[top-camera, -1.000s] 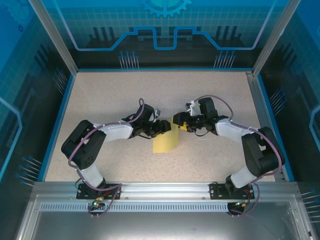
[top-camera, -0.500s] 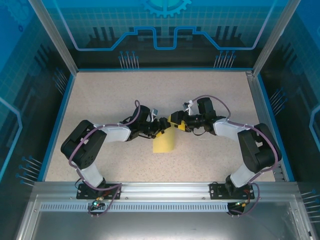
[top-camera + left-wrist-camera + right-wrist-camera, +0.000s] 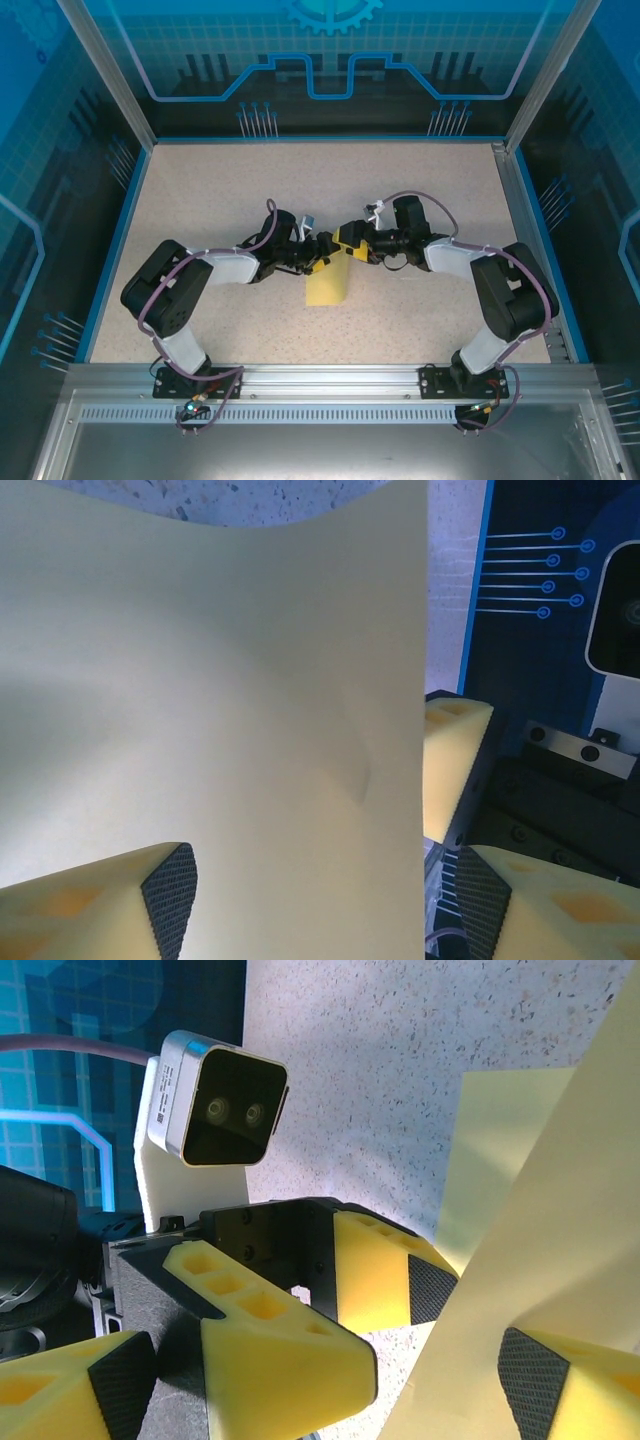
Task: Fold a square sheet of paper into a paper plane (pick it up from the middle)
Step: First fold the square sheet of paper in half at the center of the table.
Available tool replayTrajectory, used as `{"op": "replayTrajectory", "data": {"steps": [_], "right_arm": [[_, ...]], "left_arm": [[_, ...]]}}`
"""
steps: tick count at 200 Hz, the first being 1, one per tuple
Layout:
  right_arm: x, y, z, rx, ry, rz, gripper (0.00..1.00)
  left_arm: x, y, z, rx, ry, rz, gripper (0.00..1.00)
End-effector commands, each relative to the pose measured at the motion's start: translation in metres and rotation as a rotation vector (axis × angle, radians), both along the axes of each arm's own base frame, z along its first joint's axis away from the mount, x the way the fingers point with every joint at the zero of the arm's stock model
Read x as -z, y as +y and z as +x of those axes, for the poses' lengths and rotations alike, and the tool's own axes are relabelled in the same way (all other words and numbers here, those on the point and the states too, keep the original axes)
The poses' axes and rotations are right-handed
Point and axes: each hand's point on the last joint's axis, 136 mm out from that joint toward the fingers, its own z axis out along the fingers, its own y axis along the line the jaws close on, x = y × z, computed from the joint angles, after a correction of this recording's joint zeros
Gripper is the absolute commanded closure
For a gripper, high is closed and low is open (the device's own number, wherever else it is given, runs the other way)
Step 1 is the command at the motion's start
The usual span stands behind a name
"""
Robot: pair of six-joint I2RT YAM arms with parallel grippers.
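**Left end effector** (image 3: 322, 254): the jaws stand well apart and grip nothing. In the left wrist view the square sheet of paper (image 3: 220, 730) rises between its fingers (image 3: 165, 900). The sheet's right edge stops short of the opposite finger, leaving a clear gap. Whether the sheet touches the near pad cannot be told.

**Right end effector** (image 3: 350, 247): the jaws are spread wide and are closed on nothing. In the right wrist view the sheet runs up diagonally just beside one dark pad (image 3: 530, 1365). Contact there cannot be confirmed.

**Position:** seen from above, the two end effectors meet tip to tip at the upper end of the sheet, near the middle of the speckled worktop (image 3: 200, 200).

**Sheet:** pale yellow and bowed rather than flat. Its upper part is raised at the fingers and its lower edge rests on the worktop, toward the arm bases.
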Motion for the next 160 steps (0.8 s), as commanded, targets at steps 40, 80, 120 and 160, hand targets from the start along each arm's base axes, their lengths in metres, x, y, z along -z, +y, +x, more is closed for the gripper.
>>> {"op": "replayTrajectory", "data": {"steps": [40, 80, 120, 160], "right_arm": [[0.01, 0.007, -0.004, -0.005, 0.035, 0.005, 0.08], [0.008, 0.009, -0.001, 0.0, 0.039, 0.019, 0.07], [0.011, 0.009, -0.001, 0.005, 0.048, 0.018, 0.07], [0.014, 0.009, -0.002, 0.004, 0.055, 0.016, 0.07]], "left_arm": [[-0.014, -0.009, -0.004, 0.059, -0.031, -0.069, 0.36], [-0.01, -0.009, -0.008, 0.07, -0.021, -0.063, 0.43], [-0.001, -0.006, -0.009, 0.069, -0.004, -0.028, 0.54], [0.004, -0.006, -0.008, 0.072, 0.007, -0.015, 0.66]]}}
